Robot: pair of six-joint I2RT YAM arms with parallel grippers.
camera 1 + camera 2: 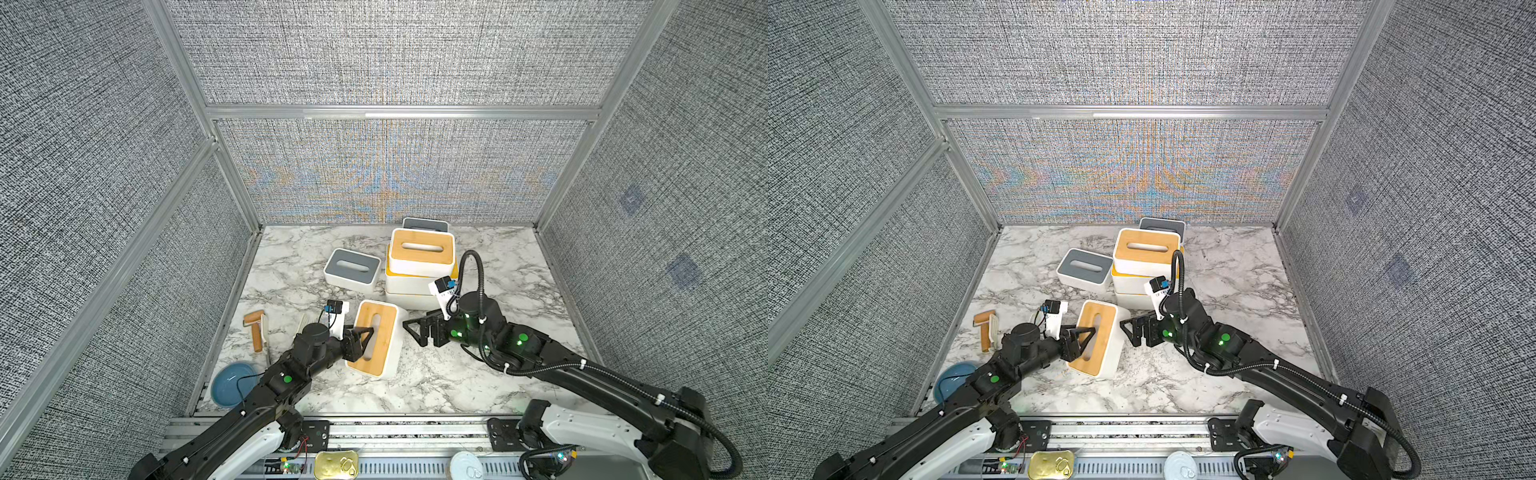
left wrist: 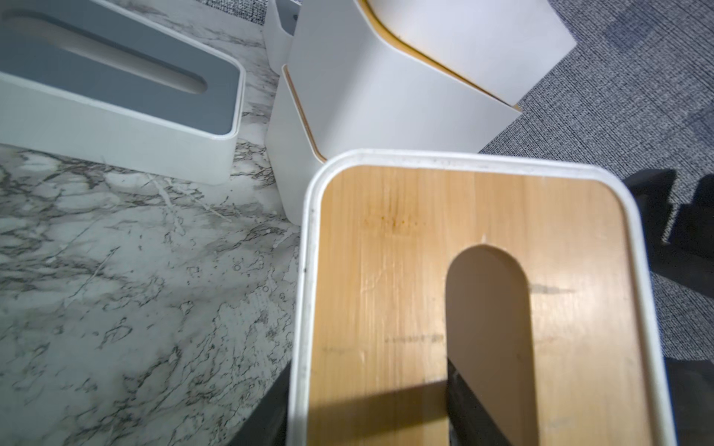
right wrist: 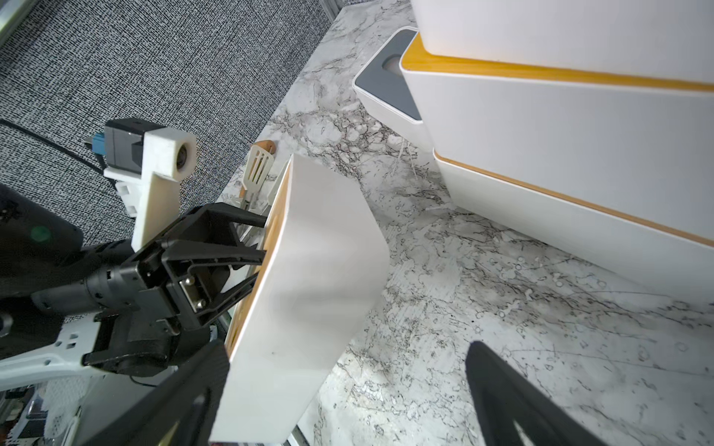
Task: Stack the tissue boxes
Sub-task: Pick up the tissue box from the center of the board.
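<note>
Marble table [image 1: 453, 386] lies before us inside grey woven walls [image 1: 374, 62]. Our left gripper [image 1: 365, 340] is clamped on a bamboo-lidded box [image 1: 390, 328], one finger down in the lid's slot, the other outside the rim. The box is tilted, its lid turned toward that arm. Our right gripper [image 1: 412, 332] hangs just beside its white wall, fingers spread wide, holding nothing. Behind, three bamboo boxes form a stack [image 1: 411, 282], with a grey box [image 1: 352, 271] on its left and a second grey box [image 1: 426, 224] behind it.
</note>
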